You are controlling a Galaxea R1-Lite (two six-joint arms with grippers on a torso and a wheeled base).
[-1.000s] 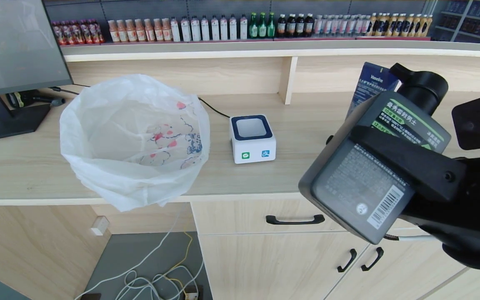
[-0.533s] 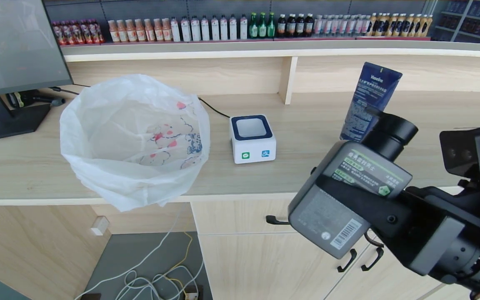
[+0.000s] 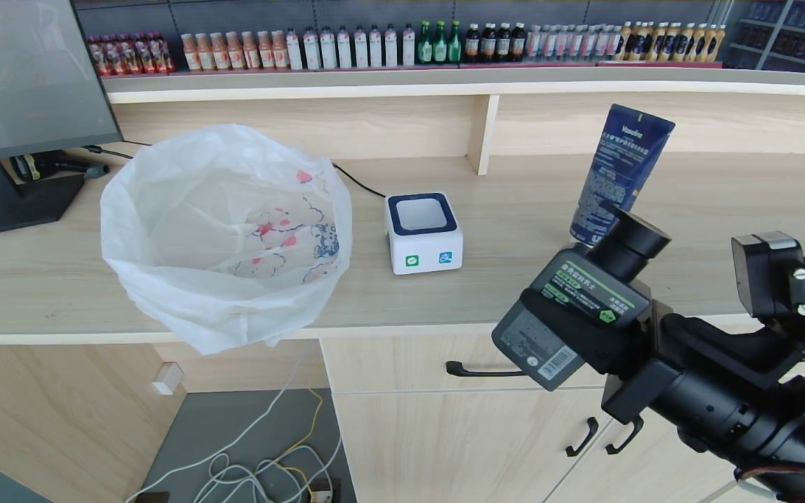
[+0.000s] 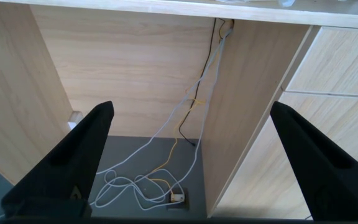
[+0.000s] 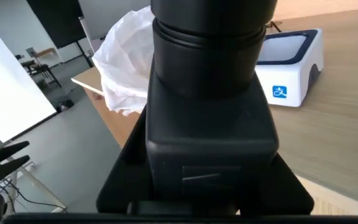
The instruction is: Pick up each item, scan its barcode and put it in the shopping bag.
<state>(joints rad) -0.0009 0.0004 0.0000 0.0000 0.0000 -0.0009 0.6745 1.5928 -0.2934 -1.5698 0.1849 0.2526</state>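
1. Change: over the last second the right arm has carried the dark grey bottle [image 3: 588, 290] down and away from the head camera. It now appears smaller and lower, and the blue tube [image 3: 619, 171] that it partly hid stands almost fully exposed.
2. Right gripper [image 3: 595, 335]: clamped across the bottle's middle, one black finger [image 3: 570, 316] lying over the back label.
3. Bottle, position: held in the air at the counter's [image 3: 500, 279] front edge, to the right of the scanner [image 3: 422, 232] and apart from it. It is tilted, with the black cap [image 3: 632, 241] pointing up and back toward the tube's foot.
4. Barcode [image 3: 557, 361]: on the lower label, near the bottle's base, facing the head camera.
5. Right wrist view: the bottle [image 5: 210, 112] stands in the foreground, with the scanner [image 5: 291, 68] and the shopping bag [image 5: 126, 68] beyond it.
6. Shopping bag [image 3: 224, 230]: white translucent plastic with a cartoon print, mouth wide, standing on the counter left of the scanner.
7. Left gripper [image 4: 191, 112]: fingers [image 4: 73, 168] spread wide with nothing between them, held low before the counter's open bay, above the cables [image 4: 166, 162] on the floor.
8. Background: a monitor [image 3: 25, 77] at the counter's left end and a shelf of drink bottles [image 3: 402, 43] behind it.
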